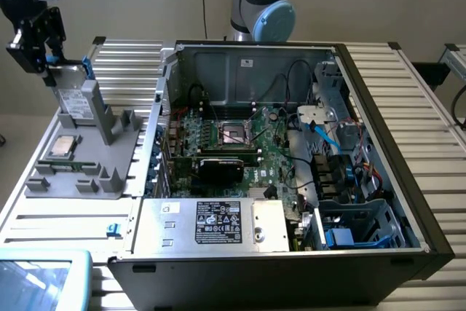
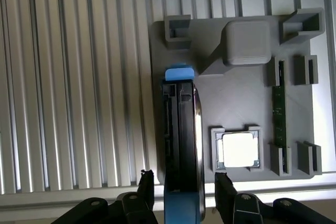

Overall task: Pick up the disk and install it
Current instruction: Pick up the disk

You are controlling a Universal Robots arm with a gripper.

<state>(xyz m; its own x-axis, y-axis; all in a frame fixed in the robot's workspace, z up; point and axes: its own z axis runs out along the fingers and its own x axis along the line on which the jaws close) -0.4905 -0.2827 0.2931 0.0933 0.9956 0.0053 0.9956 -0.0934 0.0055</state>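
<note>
Ribbed metal table (image 1: 429, 129), open computer case (image 1: 378, 92) in the middle, claw over the disk off to one side.

Beside the case, at the exterior view's left, a grey holder tray (image 1: 69, 183) lies on the table. The disk (image 1: 73, 103) stands on edge in it, white label facing out, a blue tab (image 2: 179, 73) at its end, and it is outside the case. The gripper (image 1: 44, 60) hangs at the disk's upper end. From the wrist the black fingers (image 2: 146, 184) sit one on each side of the disk (image 2: 181, 129), spread a bit wider than it, with a sliver of gap either side, so nothing is gripped. A square silver chip (image 2: 240, 149) and a green memory stick (image 2: 278, 108) sit in the same tray (image 2: 236, 98), just beside the disk. Inside the case a silver box (image 1: 218, 223) with a black label lies along the near wall.
</note>
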